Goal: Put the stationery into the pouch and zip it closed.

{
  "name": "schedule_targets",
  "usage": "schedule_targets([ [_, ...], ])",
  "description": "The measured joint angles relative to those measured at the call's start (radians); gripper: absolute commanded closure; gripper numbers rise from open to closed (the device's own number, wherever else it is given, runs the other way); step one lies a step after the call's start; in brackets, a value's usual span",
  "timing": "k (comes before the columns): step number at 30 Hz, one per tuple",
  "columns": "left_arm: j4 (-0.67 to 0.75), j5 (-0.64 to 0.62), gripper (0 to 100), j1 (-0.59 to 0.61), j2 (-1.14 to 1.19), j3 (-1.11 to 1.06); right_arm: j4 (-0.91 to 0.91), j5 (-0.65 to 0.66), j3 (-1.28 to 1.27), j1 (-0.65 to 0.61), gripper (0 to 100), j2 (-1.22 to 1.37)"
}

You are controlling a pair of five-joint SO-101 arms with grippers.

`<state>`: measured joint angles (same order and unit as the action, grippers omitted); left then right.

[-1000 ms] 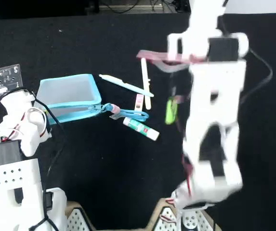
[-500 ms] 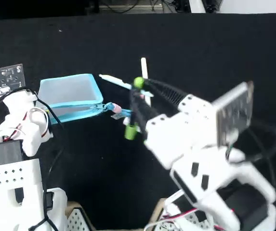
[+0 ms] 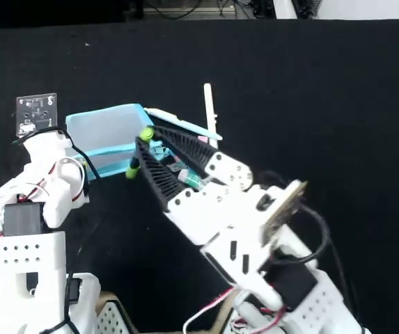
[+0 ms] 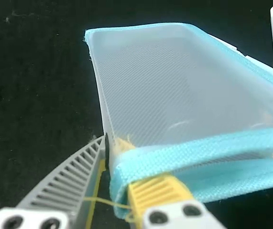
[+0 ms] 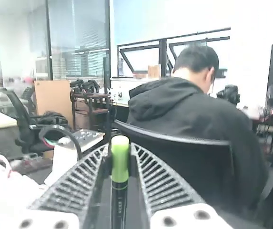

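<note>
The pouch point(image 3: 105, 132) lies on the black desk point(image 3: 324, 104), left of centre in the high view. It is pale and see-through, with a teal zip band along its near side. The left gripper point(image 4: 110, 149) is clenched on that band at the pouch's end, with a grey ribbed finger point(image 4: 76, 174) on one side of the fabric and a yellow-padded one point(image 4: 155, 193) on the other.

At the pouch's opposite end, the right gripper point(image 3: 142, 141) grasps a green marker point(image 3: 145, 134). The marker sits between the two black ribbed fingers, with its bright cap showing at their tips. In the high view it crosses the zip band at the pouch's near right corner. The right wrist view shows the same marker point(image 5: 119, 160) held lengthwise in the jaws, cap outward.

More stationery rests on the desk just beyond that end of the pouch:
- A white pen point(image 3: 178, 120) lies slantwise, touching or nearly touching the pouch's far corner.
- A white stick point(image 3: 209, 111) lies beside it, pointing away from the arms.
- A small white-and-teal tube point(image 3: 191, 179) lies under the right gripper's fingers, mostly covered.
</note>
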<state>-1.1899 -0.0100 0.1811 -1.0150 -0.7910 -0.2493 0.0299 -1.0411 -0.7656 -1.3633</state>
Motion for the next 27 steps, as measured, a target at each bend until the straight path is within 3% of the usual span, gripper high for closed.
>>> schedule_targets([
  [4, 0.000, 0.000, 97, 0.000, 0.000, 0.000, 0.175, 0.094, -0.124, 0.002, 98.8, 0.000],
  [11, 0.000, 0.000, 97, 0.000, 0.000, 0.000, 0.430, 0.117, -0.290, 0.000, 98.8, 0.000],
  [18, 0.000, 0.000, 97, 0.000, 0.000, 0.000, 0.468, 0.117, -0.367, 0.000, 98.8, 0.006],
  [23, 0.000, 0.000, 97, 0.000, 0.000, 0.000, 0.470, 0.117, -0.373, -0.002, 98.7, 0.146],
  [27, 0.000, 0.000, 97, 0.000, 0.000, 0.000, 0.391, 0.118, -0.371, -0.061, 98.7, 0.192],
])
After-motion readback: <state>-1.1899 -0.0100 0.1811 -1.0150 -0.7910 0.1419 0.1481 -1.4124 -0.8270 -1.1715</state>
